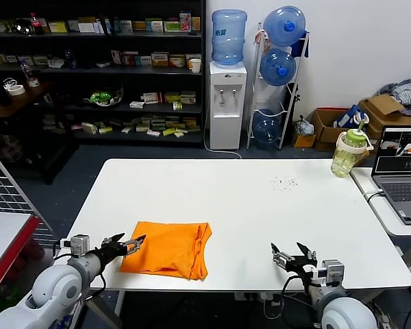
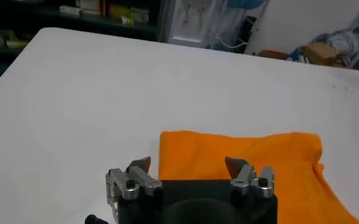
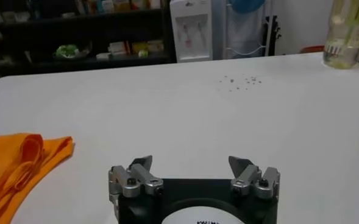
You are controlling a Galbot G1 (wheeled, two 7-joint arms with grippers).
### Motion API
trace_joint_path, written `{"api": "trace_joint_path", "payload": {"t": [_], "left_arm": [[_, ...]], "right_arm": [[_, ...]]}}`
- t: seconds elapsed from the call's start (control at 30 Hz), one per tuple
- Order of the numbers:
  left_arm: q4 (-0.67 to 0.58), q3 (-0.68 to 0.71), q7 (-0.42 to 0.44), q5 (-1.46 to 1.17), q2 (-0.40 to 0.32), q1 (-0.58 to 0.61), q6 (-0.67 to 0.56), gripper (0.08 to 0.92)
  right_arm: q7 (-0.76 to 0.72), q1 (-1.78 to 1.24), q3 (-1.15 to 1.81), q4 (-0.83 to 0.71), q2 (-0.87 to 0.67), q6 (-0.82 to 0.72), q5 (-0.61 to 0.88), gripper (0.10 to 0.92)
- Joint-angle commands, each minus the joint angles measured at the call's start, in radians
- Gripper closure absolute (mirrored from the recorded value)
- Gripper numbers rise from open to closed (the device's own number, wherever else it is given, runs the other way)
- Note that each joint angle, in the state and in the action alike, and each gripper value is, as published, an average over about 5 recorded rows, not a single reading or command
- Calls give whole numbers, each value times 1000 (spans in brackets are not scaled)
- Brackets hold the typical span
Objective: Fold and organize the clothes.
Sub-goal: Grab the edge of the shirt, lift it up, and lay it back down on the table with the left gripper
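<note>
The bright orange T-shirt (image 1: 168,249) lies folded into a compact rectangle near the front left of the white table (image 1: 260,205). No lettering shows. My left gripper (image 1: 128,245) is open at the shirt's left edge, jaws wide apart and empty. In the left wrist view the shirt (image 2: 252,155) lies just ahead of that gripper (image 2: 193,164). My right gripper (image 1: 292,255) is open and empty over the front right of the table, well apart from the shirt. In the right wrist view the gripper (image 3: 191,163) faces bare table, and the shirt's folded edge (image 3: 21,161) shows off to the side.
A clear jar with a green lid (image 1: 349,152) stands at the table's far right corner. A laptop (image 1: 401,171) sits on a side table to the right. Small dark specks (image 1: 283,182) lie on the table. A wire rack (image 1: 3,188) stands at the left.
</note>
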Motion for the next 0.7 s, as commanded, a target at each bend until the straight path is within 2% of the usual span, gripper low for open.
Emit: {"api": "trace_joint_path", "payload": {"t": [0.03, 0.47, 0.7], "left_arm": [[110, 20, 113, 48, 50, -14, -16, 177], [110, 46, 103, 82, 33, -13, -32, 189], [88, 58, 92, 77, 21, -12, -36, 359]], "right_arm": [[0, -1, 3, 1, 1, 0, 0, 203], [3, -4, 3, 5, 3, -2, -1, 203], [4, -9, 4, 10, 3, -2, -2, 203]]}}
